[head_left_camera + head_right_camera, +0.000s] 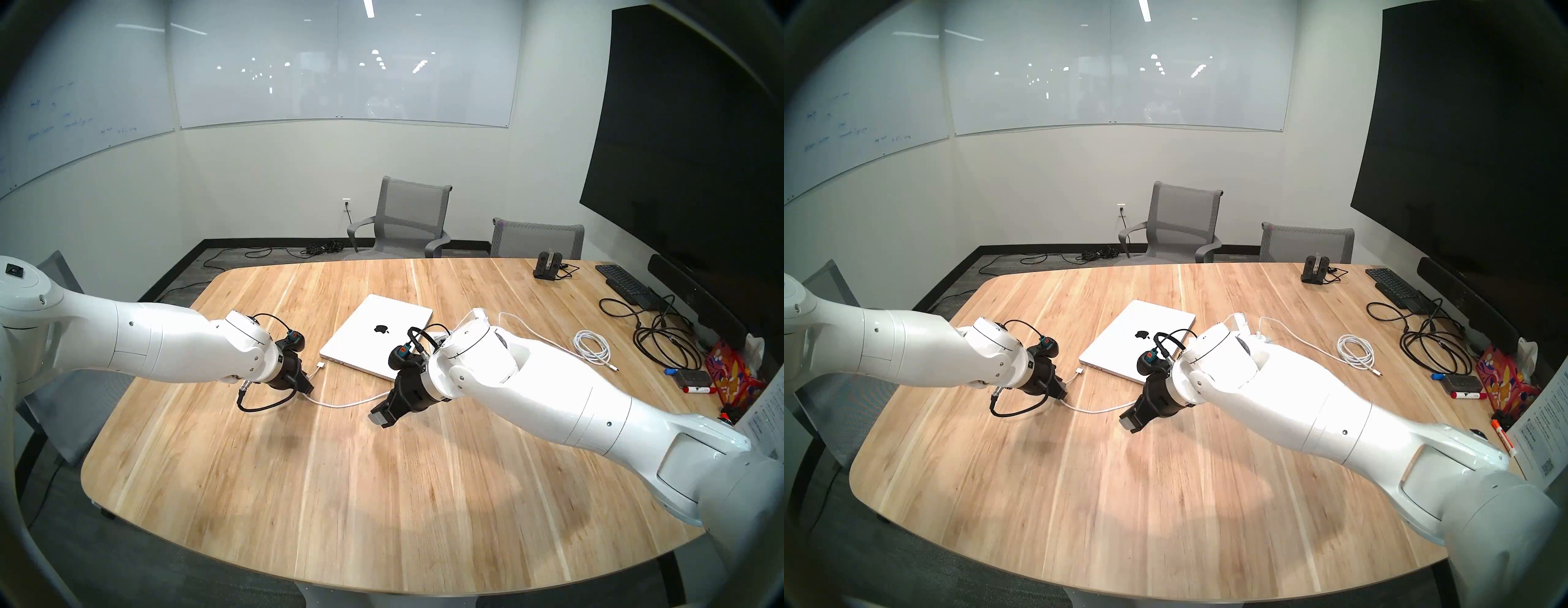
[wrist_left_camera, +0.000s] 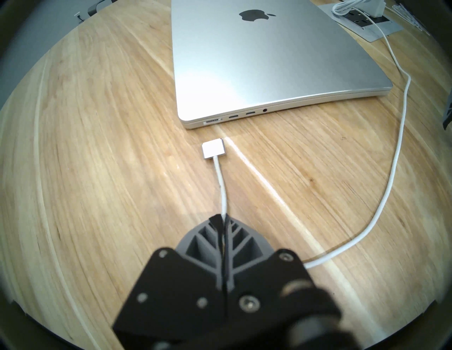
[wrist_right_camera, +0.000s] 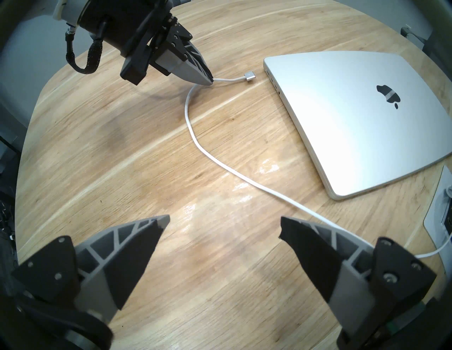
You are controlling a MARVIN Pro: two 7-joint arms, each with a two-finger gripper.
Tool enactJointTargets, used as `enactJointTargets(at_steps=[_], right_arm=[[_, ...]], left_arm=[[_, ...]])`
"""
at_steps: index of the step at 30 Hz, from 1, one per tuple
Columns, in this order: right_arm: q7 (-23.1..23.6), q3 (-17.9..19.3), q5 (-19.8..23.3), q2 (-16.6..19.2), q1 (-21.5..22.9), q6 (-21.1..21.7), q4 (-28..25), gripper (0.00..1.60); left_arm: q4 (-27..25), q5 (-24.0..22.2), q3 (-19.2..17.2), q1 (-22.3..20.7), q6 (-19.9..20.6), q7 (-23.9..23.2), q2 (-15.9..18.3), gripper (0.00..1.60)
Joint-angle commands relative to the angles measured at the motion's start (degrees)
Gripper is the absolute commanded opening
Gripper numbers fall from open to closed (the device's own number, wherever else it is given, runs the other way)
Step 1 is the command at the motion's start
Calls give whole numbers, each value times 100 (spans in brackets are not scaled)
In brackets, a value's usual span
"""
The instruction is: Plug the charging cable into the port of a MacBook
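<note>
Left gripper (image 2: 223,217): jaws closed on the cable (image 2: 221,188), pinching the cord a short way behind its plug (image 2: 213,148). The plug juts forward from the fingertips, low over the table (image 1: 382,488) — whether it touches the wood cannot be told. It sits just short of the MacBook (image 2: 256,61), apart from it, its face turned toward the laptop's side edge, where a row of ports shows. The nearest port lies at the edge's left end in the left wrist view; the plug is slightly right of it.

MacBook: lid shut, logo up, flat on the table near its centre.

Cable: behind the left gripper the cord drops to the table, curves past the laptop's near corner and runs under the right arm toward a power outlet panel (image 2: 367,19) beyond the laptop.

Right gripper (image 3: 223,228): jaws spread wide, holding nothing — it hovers over bare wood near the cord's middle run, the cord passing beside one finger (image 3: 315,242).

Coiled cable (image 1: 592,346): on the table right of the right arm, well apart from the laptop.
</note>
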Motion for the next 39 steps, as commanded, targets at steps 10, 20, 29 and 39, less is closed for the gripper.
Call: enactJointTargets(at_steps=[10, 20, 29, 39], right_arm=[[6, 42, -14, 1, 75, -20, -78, 160], [6, 42, -15, 1, 75, -20, -78, 160], [7, 42, -15, 2, 75, -20, -79, 160], [7, 42, -15, 2, 75, -20, -79, 160]], left_arm=[[63, 47, -118, -140, 14, 8, -37, 0], [126, 48, -144, -130, 40, -62, -92, 0], [234, 6, -148, -91, 60, -118, -174, 0], [393, -36, -133, -21, 65, -161, -302, 0]])
